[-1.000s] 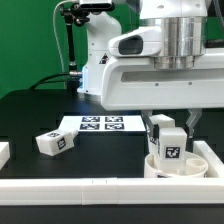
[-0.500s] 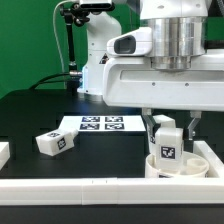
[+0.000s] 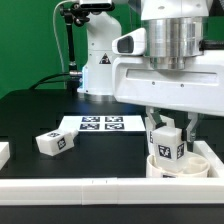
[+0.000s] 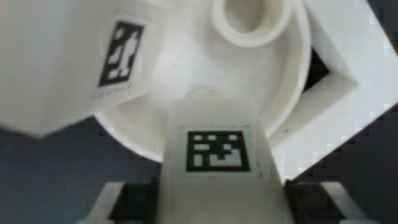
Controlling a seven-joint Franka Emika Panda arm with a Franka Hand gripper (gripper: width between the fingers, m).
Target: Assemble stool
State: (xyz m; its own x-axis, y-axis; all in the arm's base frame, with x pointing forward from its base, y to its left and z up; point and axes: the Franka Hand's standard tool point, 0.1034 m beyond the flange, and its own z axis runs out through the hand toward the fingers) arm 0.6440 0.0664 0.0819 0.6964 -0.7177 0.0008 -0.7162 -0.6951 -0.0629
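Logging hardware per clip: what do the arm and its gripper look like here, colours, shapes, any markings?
The arm is glossy white with rounded shells and a silver-grey cylinder at the wrist. The gripper has a wide, boxy white body and two short light-grey fingers with dark pads. No cables or markings on them can be made out.

Round white rimmed seat (image 3: pixel 170 170) low at exterior view's right. Upright leg (image 3: pixel 170 147), chunky, tag facing out, lower end inside the rim. Second leg (image 3: pixel 55 142) lies sideways, well apart, exterior view's left.

White leg (image 3: pixel 168 133), black-and-white square-patterned tag (image 3: pixel 171 152); black table (image 3: pixel 30 115)
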